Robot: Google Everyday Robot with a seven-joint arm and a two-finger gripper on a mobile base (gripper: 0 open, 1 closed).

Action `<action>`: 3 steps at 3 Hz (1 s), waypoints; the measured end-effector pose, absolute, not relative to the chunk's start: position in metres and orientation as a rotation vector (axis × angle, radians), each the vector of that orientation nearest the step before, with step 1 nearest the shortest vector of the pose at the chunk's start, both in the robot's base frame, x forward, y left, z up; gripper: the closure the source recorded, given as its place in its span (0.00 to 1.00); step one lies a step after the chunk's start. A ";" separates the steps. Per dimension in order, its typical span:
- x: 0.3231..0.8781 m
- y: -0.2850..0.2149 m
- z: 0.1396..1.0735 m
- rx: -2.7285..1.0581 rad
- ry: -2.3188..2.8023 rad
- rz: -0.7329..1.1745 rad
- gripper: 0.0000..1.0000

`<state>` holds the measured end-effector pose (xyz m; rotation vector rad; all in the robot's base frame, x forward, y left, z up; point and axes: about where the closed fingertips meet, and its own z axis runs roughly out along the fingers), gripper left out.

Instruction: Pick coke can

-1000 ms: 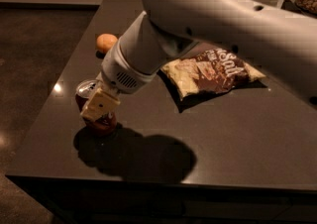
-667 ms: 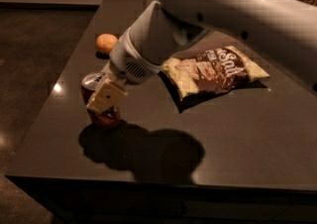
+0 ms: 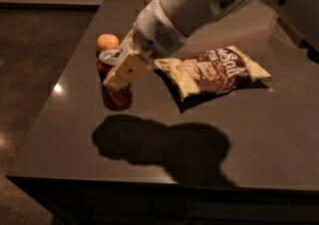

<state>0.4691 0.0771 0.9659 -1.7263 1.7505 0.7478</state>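
The coke can (image 3: pixel 116 97) is a red can with a silver top, at the left side of the dark table (image 3: pixel 279 139). My gripper (image 3: pixel 120 73) reaches down from the upper right and is shut on the can, with a cream finger pad (image 3: pixel 127 69) across its front. The can hangs upright a little above the table, with its shadow (image 3: pixel 124 129) separate below it. The far finger is hidden behind the can.
A round orange fruit (image 3: pixel 107 41) lies just behind the can. A brown and cream chip bag (image 3: pixel 214 69) lies to the right of the can. The table's left edge and front edge (image 3: pixel 149 180) are close by. The big white arm (image 3: pixel 199 0) covers the upper middle.
The gripper has risen with the can in it. The can has left the table surface and its shadow now lies apart below it.
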 end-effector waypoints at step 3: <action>0.474 0.042 1.018 -1.708 1.637 0.768 1.00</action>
